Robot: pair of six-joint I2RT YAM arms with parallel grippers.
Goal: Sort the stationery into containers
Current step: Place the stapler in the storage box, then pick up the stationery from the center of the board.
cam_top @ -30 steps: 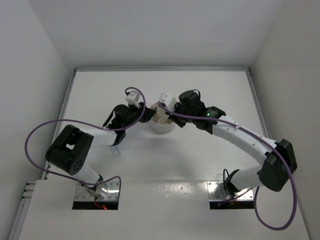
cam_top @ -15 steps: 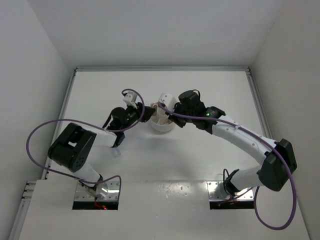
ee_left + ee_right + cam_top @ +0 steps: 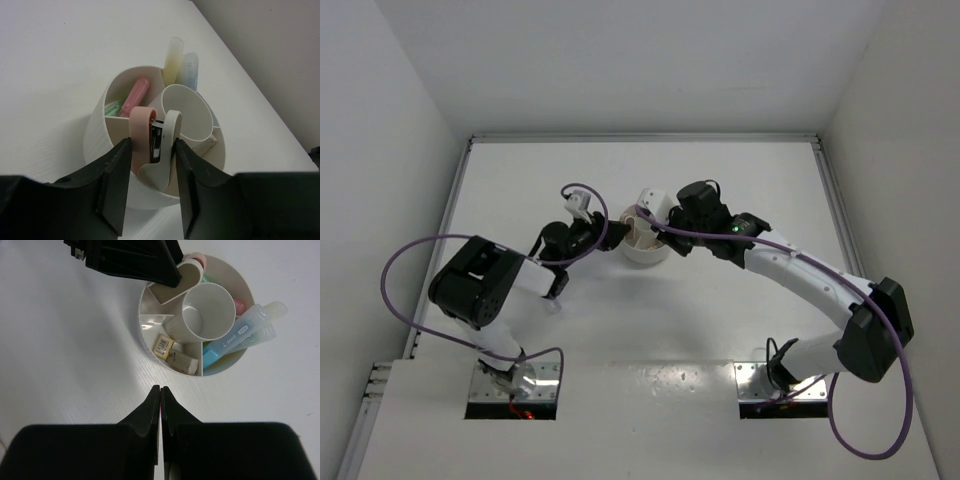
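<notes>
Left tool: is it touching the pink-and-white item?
Touching. In the left wrist view, the left tool clamps both sides of the pink-and-white item, with no gap visible.

bowl is boxed in from 2 sides: left gripper hangs over its left rim, jaws pinched on a pink-and-white item, and right gripper hovers closed just off the right side. tubes poke out past the rim. table on the near and far sides is bare.
</notes>
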